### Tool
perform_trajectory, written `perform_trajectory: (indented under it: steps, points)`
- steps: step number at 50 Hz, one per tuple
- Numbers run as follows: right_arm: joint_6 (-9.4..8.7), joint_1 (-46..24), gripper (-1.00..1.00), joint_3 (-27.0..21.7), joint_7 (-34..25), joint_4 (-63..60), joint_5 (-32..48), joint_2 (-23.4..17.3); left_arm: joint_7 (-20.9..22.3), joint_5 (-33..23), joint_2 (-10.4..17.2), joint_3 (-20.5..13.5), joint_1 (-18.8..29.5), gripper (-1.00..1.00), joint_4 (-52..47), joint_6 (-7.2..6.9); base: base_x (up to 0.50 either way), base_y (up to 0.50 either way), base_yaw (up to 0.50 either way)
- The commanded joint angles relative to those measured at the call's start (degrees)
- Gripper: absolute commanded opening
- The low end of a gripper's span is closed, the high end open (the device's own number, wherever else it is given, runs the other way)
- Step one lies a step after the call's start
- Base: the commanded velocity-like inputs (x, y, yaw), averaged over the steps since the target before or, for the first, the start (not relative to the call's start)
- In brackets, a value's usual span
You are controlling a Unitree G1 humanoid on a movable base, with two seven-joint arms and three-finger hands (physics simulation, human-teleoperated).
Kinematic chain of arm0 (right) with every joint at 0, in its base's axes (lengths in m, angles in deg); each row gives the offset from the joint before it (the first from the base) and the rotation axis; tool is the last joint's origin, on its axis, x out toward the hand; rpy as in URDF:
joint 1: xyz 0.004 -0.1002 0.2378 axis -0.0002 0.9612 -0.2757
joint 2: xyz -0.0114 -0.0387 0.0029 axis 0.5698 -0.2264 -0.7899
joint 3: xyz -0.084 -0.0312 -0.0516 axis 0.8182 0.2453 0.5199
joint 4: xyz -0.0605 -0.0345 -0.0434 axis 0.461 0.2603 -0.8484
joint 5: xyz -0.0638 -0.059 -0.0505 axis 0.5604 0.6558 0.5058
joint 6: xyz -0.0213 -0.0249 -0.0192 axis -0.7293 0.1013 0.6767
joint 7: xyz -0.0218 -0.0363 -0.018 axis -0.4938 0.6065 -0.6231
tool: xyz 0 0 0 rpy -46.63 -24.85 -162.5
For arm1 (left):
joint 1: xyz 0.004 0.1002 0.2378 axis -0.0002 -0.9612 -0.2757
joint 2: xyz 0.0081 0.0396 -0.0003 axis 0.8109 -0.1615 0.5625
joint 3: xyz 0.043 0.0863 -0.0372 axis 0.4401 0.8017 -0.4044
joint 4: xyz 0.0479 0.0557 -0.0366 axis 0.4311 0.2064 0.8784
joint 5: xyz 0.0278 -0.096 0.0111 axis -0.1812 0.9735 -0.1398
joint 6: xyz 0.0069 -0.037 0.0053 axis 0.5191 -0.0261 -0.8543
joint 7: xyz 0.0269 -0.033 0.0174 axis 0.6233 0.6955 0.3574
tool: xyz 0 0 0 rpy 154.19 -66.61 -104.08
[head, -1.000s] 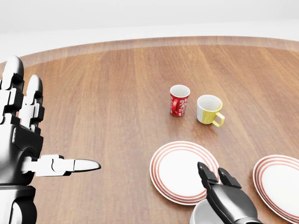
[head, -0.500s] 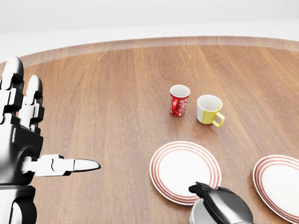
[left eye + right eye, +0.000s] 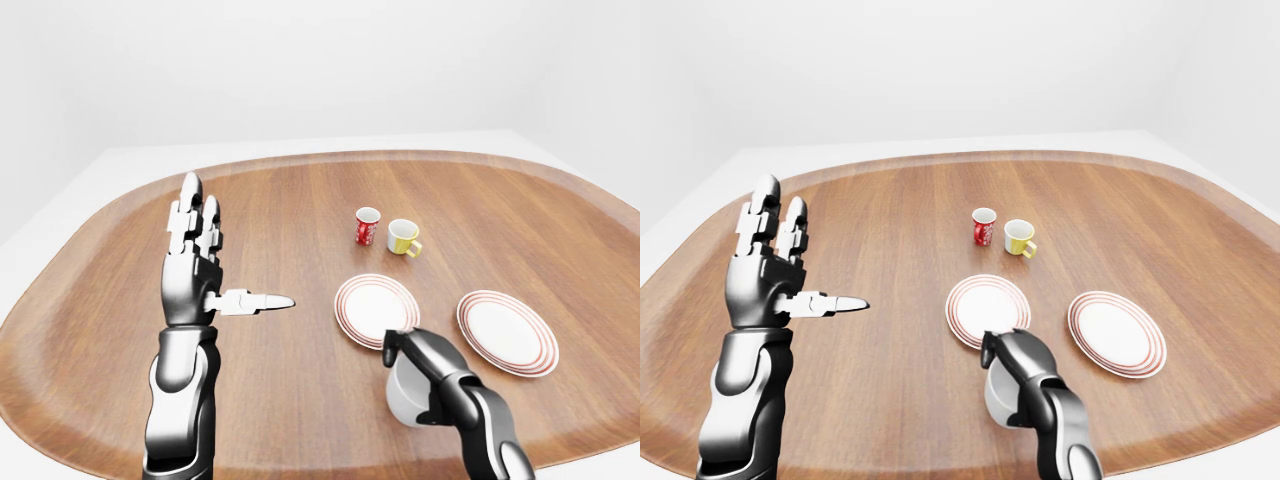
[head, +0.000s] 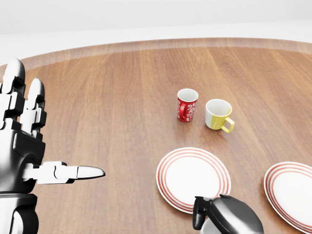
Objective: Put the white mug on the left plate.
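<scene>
Right robot hand (image 3: 425, 365) is wrapped over the white mug (image 3: 403, 396), fingers curled down round its top and side, a closed grip on it. In the left-eye view the mug sits low and right of centre, just below the left plate (image 3: 376, 307), its white body showing under the dark fingers. Whether the mug touches the bench or hangs just above it, I cannot tell. In the head view only the rounded knuckles and one dark fingertip show at the bottom edge, right at the lower rim of that plate.

Over to the left robot hand (image 3: 193, 270): raised upright well to the left, palm up off the wood, two fingers pointing straight up and the thumb (image 3: 258, 300) stuck out sideways toward the plates. Wide open, nothing in it.

Moving out: the left plate is white with red rings and carries nothing. The right plate (image 3: 507, 332), same pattern, lies apart from it toward the right edge, also bare.

Further up in the left-eye view, two more cups stand close together but not touching: a red mug (image 4: 187, 104) with a white pattern, and just to its right a yellow mug (image 4: 218, 114) with a white inside, handle turned to the lower right.

All of it rests on the rounded wooden bench (image 3: 300, 210), with pale white surroundings beyond.
</scene>
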Motion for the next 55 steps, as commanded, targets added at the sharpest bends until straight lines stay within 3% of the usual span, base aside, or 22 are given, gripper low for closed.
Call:
perform_trajectory:
  steps: [1,14,24,32,39,49,55]
  points:
    - [-2.78,0.5,-1.00,1.3,-10.5,-13.8,-3.3,1.7,0.1,0.0,0.0,-0.1,0.1,1.00,0.2,0.00,0.00,0.00,0.00]
    - [-2.78,-10.3,-1.00,0.5,-11.1,-16.6,-1.7,1.4,0.0,0.0,0.1,-0.1,0.1,1.00,0.2,0.00,0.00,0.00,0.00]
    - [-2.78,-24.2,-1.00,-0.3,-11.1,-4.9,0.0,0.4,0.0,-0.1,0.0,-0.1,0.0,1.00,0.0,0.00,0.00,0.00,0.00]
    - [-2.32,-30.3,-1.00,0.5,-11.1,5.3,0.2,0.8,0.0,-0.1,0.0,-0.1,-0.1,1.00,-0.4,0.00,0.00,0.00,0.00]
    - [-0.19,-35.7,-1.00,0.8,-10.6,15.0,0.4,0.3,0.1,-0.1,0.0,0.0,-0.2,1.00,-0.4,0.00,0.00,0.00,0.00]
    - [2.68,-42.3,-1.00,1.1,-1.7,31.7,0.6,-0.2,0.1,-0.1,0.0,-0.1,-0.1,1.00,-0.4,0.00,0.00,0.00,0.00]
    - [5.24,-50.2,-1.00,0.8,5.3,47.1,-0.1,-1.3,0.1,-0.1,0.0,0.0,-0.1,1.00,-0.4,0.00,0.00,0.00,0.00]
